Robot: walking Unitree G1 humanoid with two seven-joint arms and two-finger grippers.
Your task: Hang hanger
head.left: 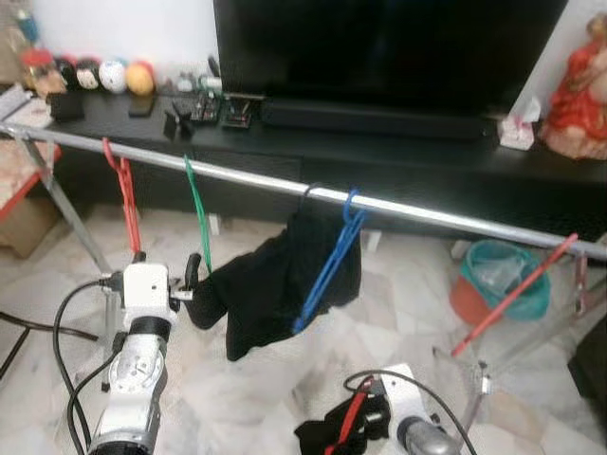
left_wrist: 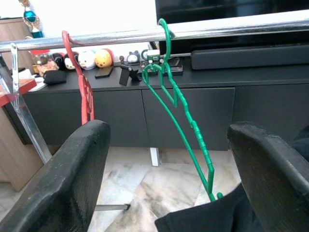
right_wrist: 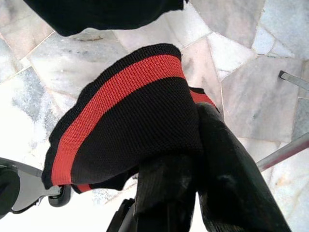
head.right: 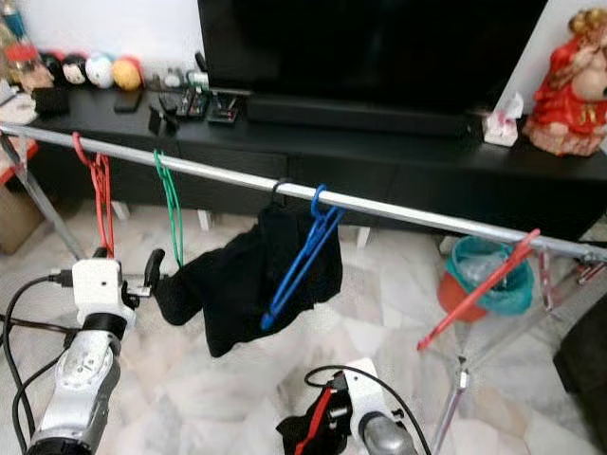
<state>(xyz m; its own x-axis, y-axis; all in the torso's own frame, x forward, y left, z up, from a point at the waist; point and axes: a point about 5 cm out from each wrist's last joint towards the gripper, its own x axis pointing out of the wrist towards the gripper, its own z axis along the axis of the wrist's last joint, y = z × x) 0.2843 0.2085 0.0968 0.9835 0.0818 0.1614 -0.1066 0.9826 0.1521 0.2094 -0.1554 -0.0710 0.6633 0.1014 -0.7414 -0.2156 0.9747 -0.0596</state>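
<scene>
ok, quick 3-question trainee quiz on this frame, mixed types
1. True or false: the green hanger hangs on the rail.
2. What does the right hand hold? A) blue hanger B) black cloth with a red stripe C) nothing
3. Fill in: the left hand is ____, its fingers either side of the green hanger in the wrist view.

Key: 1 true; 2 B, the striped cloth; 3 open.
</scene>
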